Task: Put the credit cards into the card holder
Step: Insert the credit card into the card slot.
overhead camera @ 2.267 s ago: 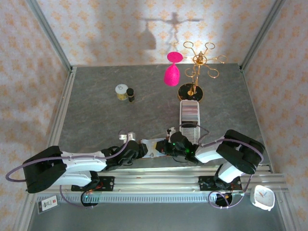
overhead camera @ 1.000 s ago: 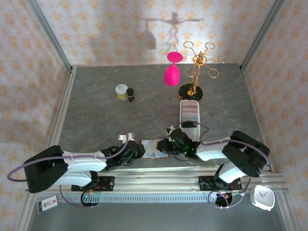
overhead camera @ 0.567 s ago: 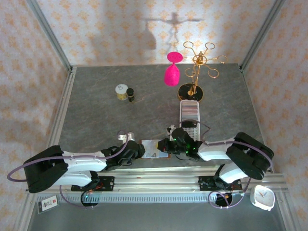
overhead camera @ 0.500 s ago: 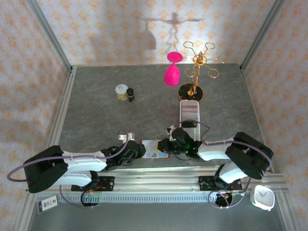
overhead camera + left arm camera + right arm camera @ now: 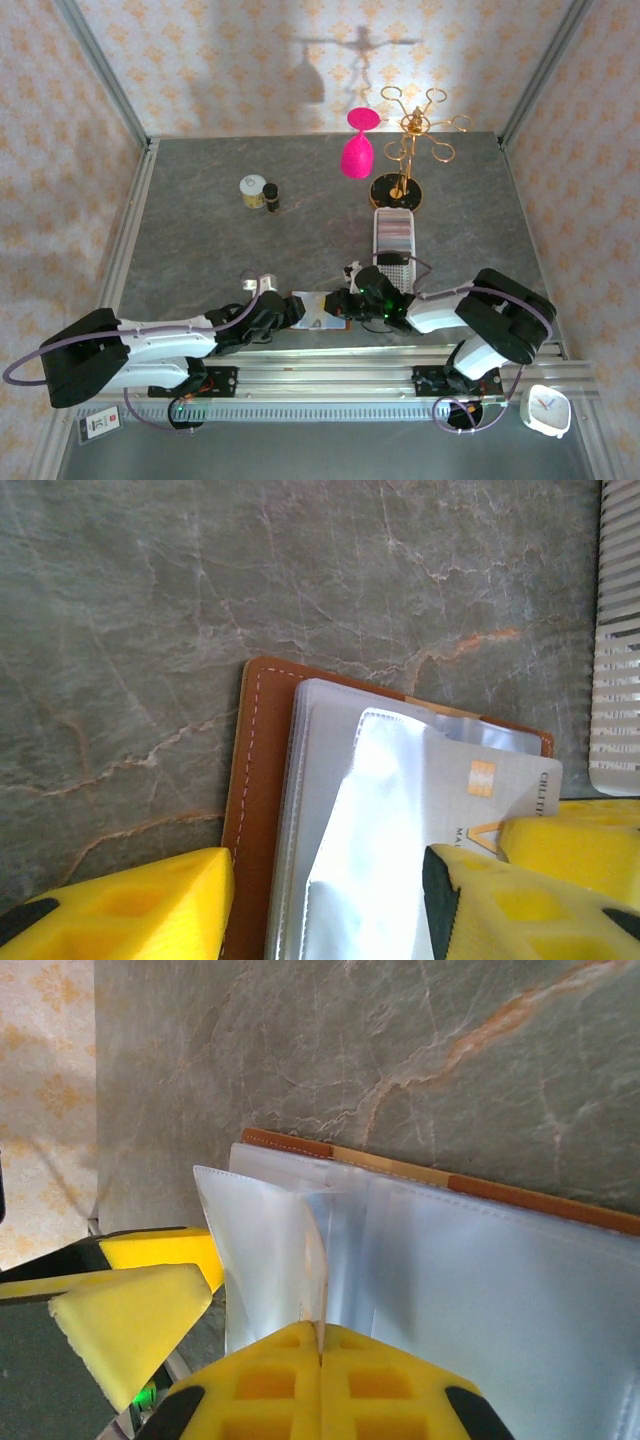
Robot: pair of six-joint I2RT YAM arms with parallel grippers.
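The brown card holder [image 5: 250, 780] lies open on the table between both grippers, at the near edge [image 5: 314, 312]. Its clear plastic sleeves fan out over it. A pale grey credit card [image 5: 490, 785] with a gold chip lies on the sleeves; I cannot tell whether it sits inside a pocket. My left gripper [image 5: 328, 880] is open, its yellow fingers straddling the sleeves and touching nothing I can see. My right gripper [image 5: 320, 1335] is shut on one clear sleeve [image 5: 265, 1250] and holds it upright. From above, the left gripper [image 5: 288, 311] and right gripper [image 5: 336, 304] face each other across the holder.
A long white perforated tray [image 5: 393, 240] lies just behind the right gripper, its edge also in the left wrist view [image 5: 620, 630]. Farther back stand a pink glass [image 5: 357, 150], a gold rack [image 5: 405, 150], a small jar [image 5: 253, 190] and a dark bottle [image 5: 271, 197].
My left gripper's jaws have opened wider. The right gripper has stayed in place over the card holder, still shut.
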